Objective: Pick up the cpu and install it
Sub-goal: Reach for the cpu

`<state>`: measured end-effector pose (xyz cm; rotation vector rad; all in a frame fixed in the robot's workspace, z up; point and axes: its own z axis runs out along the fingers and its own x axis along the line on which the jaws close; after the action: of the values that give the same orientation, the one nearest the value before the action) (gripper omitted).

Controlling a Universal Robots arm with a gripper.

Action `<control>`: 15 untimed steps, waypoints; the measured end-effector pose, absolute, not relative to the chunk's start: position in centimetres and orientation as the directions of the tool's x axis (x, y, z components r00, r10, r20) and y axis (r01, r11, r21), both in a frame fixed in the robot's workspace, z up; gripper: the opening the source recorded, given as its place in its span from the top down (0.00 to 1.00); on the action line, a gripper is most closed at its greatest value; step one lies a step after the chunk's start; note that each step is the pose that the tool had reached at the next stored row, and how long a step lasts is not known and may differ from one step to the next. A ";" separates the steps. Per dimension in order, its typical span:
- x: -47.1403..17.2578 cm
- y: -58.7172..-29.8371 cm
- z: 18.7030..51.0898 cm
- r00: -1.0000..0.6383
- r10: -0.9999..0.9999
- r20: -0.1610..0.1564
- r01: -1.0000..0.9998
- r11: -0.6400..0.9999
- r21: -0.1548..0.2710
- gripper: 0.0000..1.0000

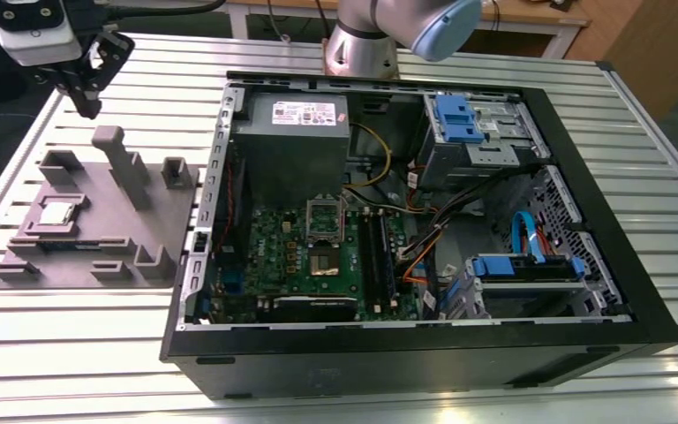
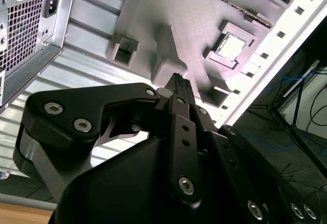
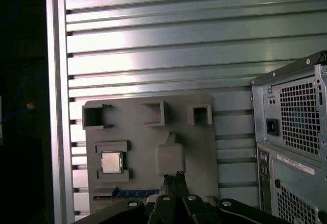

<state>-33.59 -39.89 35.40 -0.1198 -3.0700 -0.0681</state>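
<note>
The cpu (image 1: 56, 214) is a small silver square lying flat in a recess of the grey moulded plate (image 1: 101, 216), on the exterior view's left. Both wrist views show the cpu (image 2: 231, 47) (image 3: 111, 162) seated on the plate (image 2: 153, 4) (image 3: 138, 134). My gripper (image 1: 86, 108) hangs high over the table beyond the plate's far edge, well above and apart from the cpu. Its black fingertips (image 2: 179, 79) (image 3: 174, 176) are pressed together with nothing between them. The motherboard's cpu socket (image 1: 324, 217) sits inside the opened computer case (image 1: 410, 344).
The plate carries several upright blocks, with a tall one (image 1: 121, 163) near its far side. The case's power supply (image 1: 297, 132), drive bays (image 1: 471, 124) and cables (image 1: 433, 230) crowd the interior. The case's rear wall (image 3: 291, 112) stands beside the plate. The slatted metal table (image 1: 80, 353) lies all around.
</note>
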 end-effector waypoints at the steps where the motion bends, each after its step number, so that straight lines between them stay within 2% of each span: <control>1: -33.7 -39.9 35.4 -0.995 0.076 0.070 0.079 0.996 0.042 0.90; 15: -34.6 -39.9 35.4 -0.995 0.076 0.070 0.079 0.996 0.042 0.90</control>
<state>-34.58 -39.90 35.36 -0.1197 -3.0699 -0.0681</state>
